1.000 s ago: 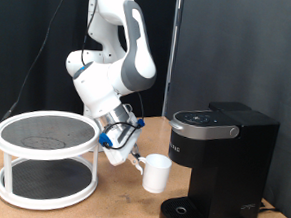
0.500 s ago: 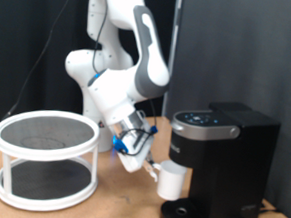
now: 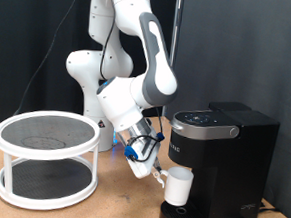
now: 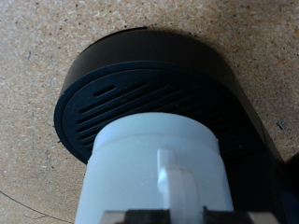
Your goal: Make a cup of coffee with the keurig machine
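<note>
My gripper [image 3: 158, 174] is shut on the handle of the cup [image 3: 178, 187], a small white mug, and holds it upright. The cup hangs just above the round drip tray [image 3: 185, 214] of the black keurig machine [image 3: 227, 155], under its brew head, at the exterior view's right. The machine's lid is down. In the wrist view the cup [image 4: 149, 163] fills the foreground with its handle [image 4: 172, 182] facing the camera. The slotted black drip tray [image 4: 107, 93] lies right beneath it. Only dark tips of my fingers show at that frame's edge.
A white round two-tier tray table [image 3: 13, 140] with dark mesh shelves stands at the exterior view's left on the wooden tabletop [image 3: 113, 212]. The robot's base and arm rise behind, between the tray table and the machine. A black curtain hangs at the back.
My gripper has carried the cup towards the exterior view's right and downwards, from beside the tray table to just over the machine's drip tray.
</note>
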